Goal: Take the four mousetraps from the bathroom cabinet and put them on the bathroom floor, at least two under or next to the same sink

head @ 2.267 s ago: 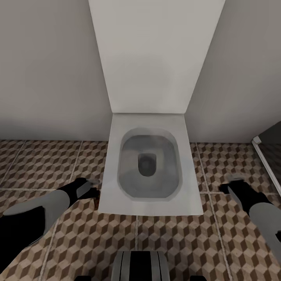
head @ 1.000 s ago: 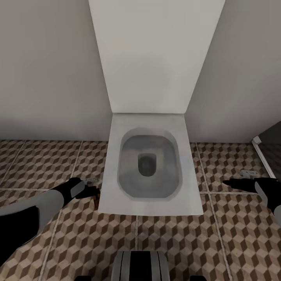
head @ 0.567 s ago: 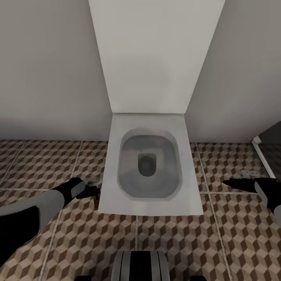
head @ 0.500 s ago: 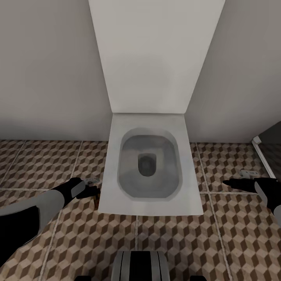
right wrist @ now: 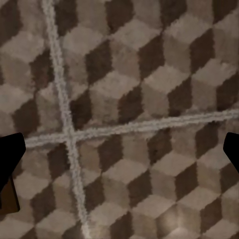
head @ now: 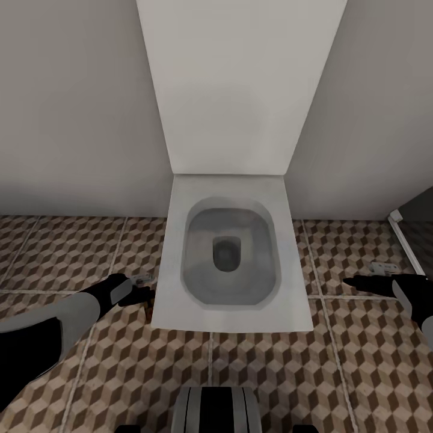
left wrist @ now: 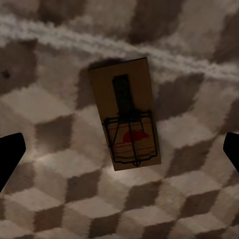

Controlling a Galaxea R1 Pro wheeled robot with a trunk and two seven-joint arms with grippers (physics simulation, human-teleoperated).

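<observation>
One mousetrap [left wrist: 125,121], a flat tan board with a dark wire bar and a red mark, lies on the cube-patterned bathroom floor [left wrist: 55,199]. My left gripper [left wrist: 121,152] hangs open just above it, one black fingertip [left wrist: 10,155] at each side, touching nothing. In the head view the left gripper [head: 139,291] is low beside the toilet's front left corner, with a small brown piece [head: 148,310] on the tiles below it. My right gripper [head: 356,281] is open over bare floor [right wrist: 149,164] to the toilet's right. The cabinet and sink are out of view.
A white toilet [head: 231,313] with its lid up against the wall stands straight ahead between my arms. A dark doorway with a white frame [head: 406,240] is at the far right. A brown sliver [right wrist: 9,199] shows beside one right finger; I cannot tell what it is.
Since the earliest frame the right arm has swung out to the right and now reaches in from the side. The left arm sank slightly. Nothing has moved in the last second.
</observation>
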